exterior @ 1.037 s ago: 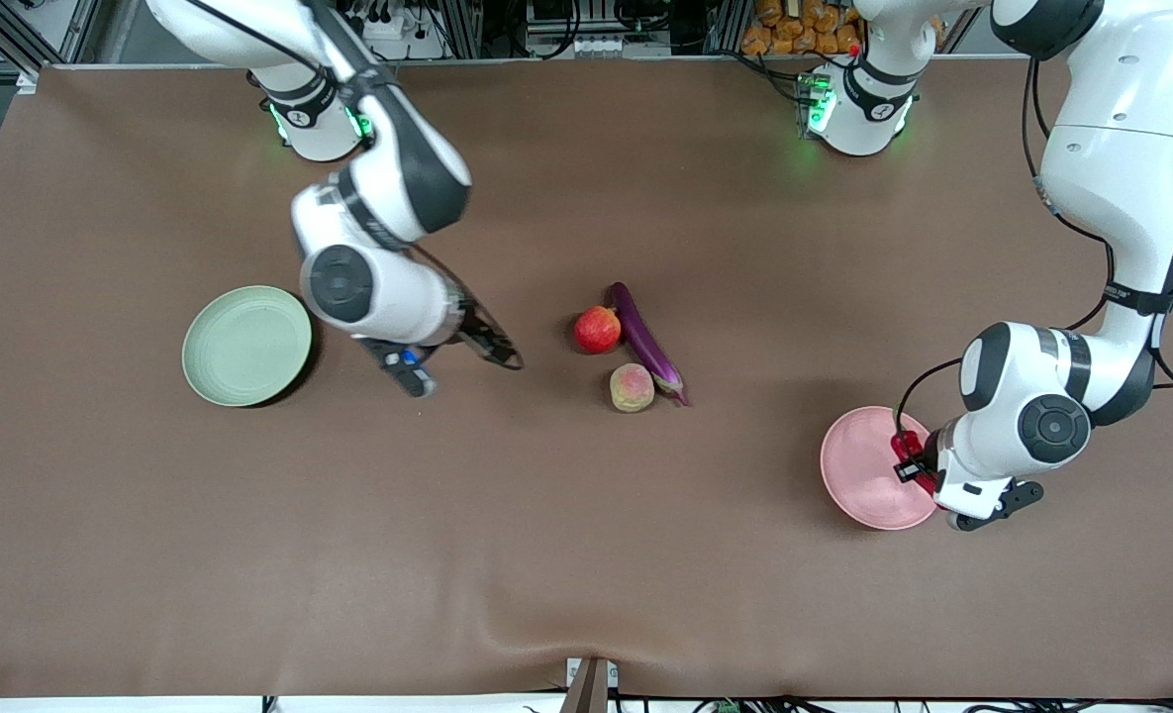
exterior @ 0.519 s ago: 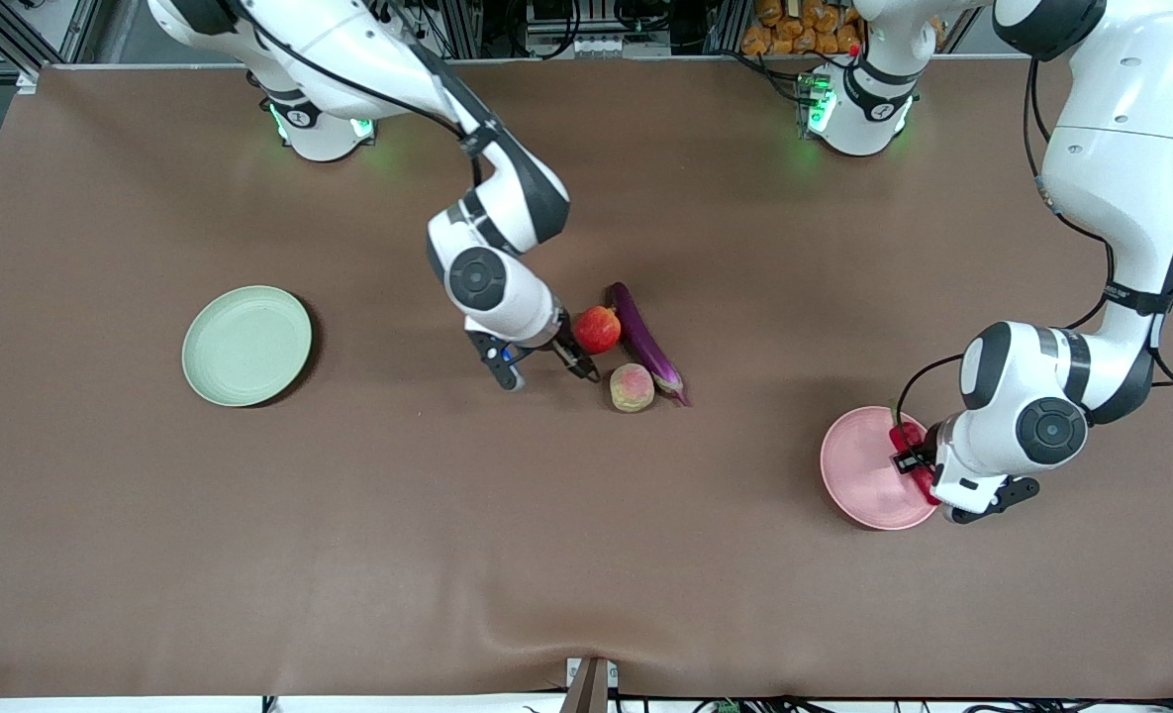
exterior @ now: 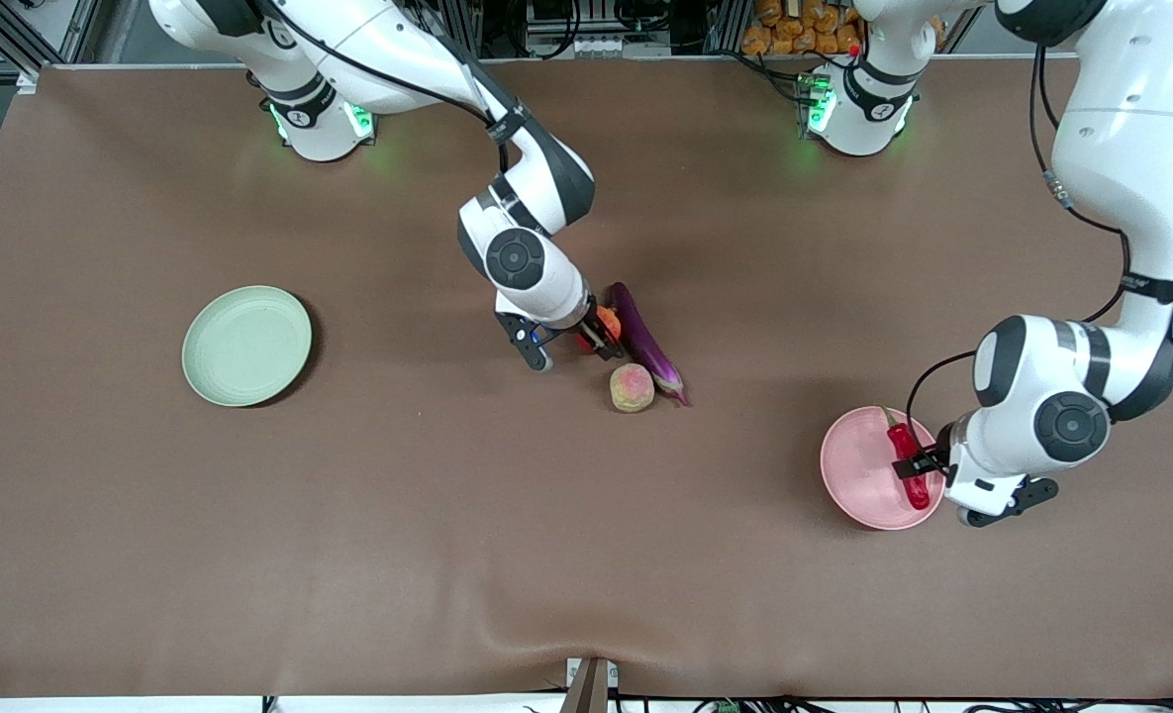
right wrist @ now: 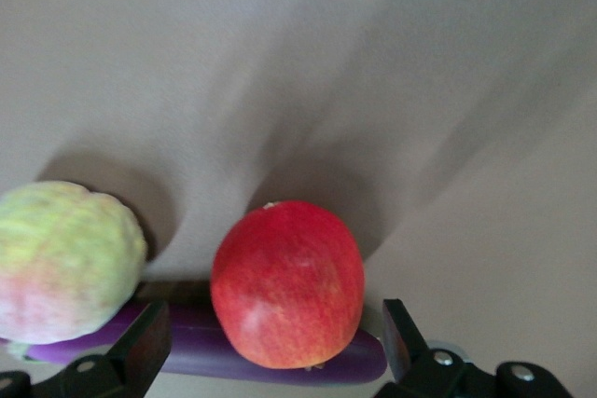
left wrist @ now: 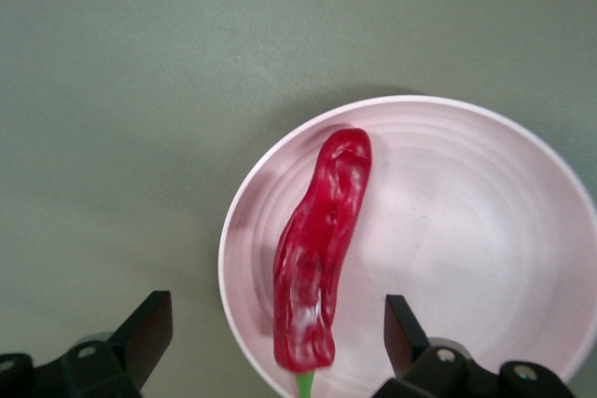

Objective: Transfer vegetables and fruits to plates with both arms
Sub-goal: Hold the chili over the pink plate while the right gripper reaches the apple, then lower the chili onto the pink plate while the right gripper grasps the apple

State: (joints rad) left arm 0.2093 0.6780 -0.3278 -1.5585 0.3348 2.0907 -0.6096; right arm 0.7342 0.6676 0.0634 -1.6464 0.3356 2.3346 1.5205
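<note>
The red chili pepper (exterior: pixel 909 465) lies on the pink plate (exterior: pixel 858 465). My left gripper (exterior: pixel 952 482) is open over it, holding nothing. In the left wrist view the chili (left wrist: pixel 322 240) lies near the plate's rim (left wrist: pixel 466 230), below my open gripper (left wrist: pixel 276 342). My right gripper (exterior: pixel 571 347) is open and low over the red pomegranate-like fruit (exterior: pixel 608 322), which it mostly hides. In the right wrist view this fruit (right wrist: pixel 287 281) sits between the open jaws of the gripper (right wrist: pixel 275 342), against the purple eggplant (right wrist: pixel 177 356) and beside the peach (right wrist: pixel 65 258).
The eggplant (exterior: pixel 645 342) lies mid-table; the peach (exterior: pixel 632 387) sits nearer the front camera, by its stem end. The pale green plate (exterior: pixel 246 346) stands bare toward the right arm's end of the table. Brown cloth covers the table.
My right arm swung from beside the green plate to the red fruit. My left gripper has let go of the chili, which now lies on the pink plate, and drawn back a little.
</note>
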